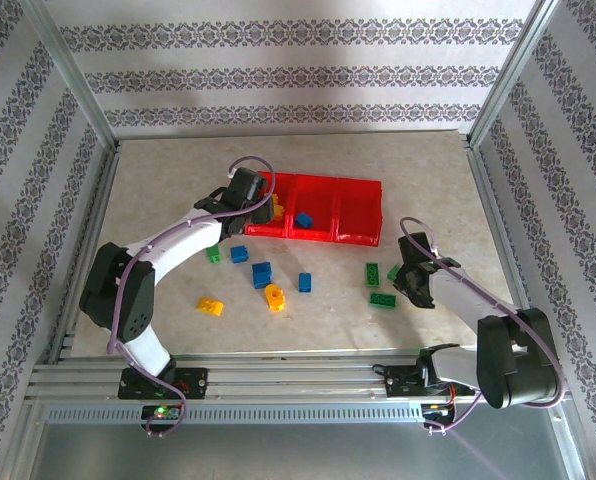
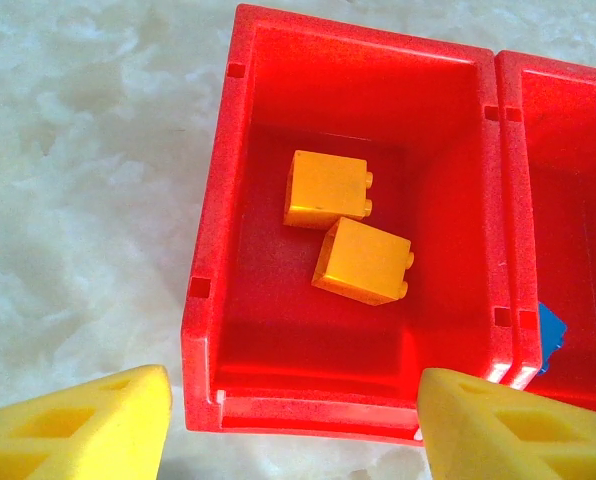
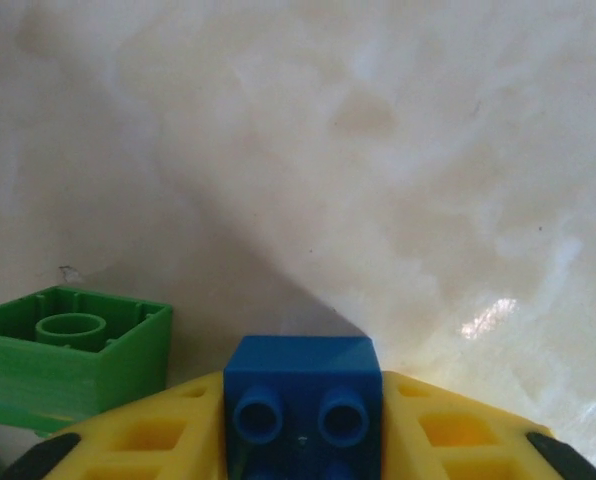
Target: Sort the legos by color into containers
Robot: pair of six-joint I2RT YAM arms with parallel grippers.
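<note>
The red tray (image 1: 358, 212) lies at the back middle of the table. My left gripper (image 1: 261, 207) hangs open over its left compartment (image 2: 278, 330), nothing between the yellow fingers (image 2: 88, 425). Two yellow-orange bricks (image 2: 327, 189) (image 2: 364, 261) lie in that compartment. A blue brick (image 2: 550, 338) (image 1: 304, 220) lies in the middle compartment. My right gripper (image 1: 408, 273) is low over the table right of centre, shut on a blue brick (image 3: 303, 395). A green brick (image 3: 73, 350) sits just to its left. Loose on the table are blue bricks (image 1: 262, 274), yellow ones (image 1: 210, 305) and green ones (image 1: 382, 300).
Metal posts and patterned walls close in the table on the left, right and back. A rail runs along the near edge by the arm bases. Bare tabletop lies left of the tray and at the far right.
</note>
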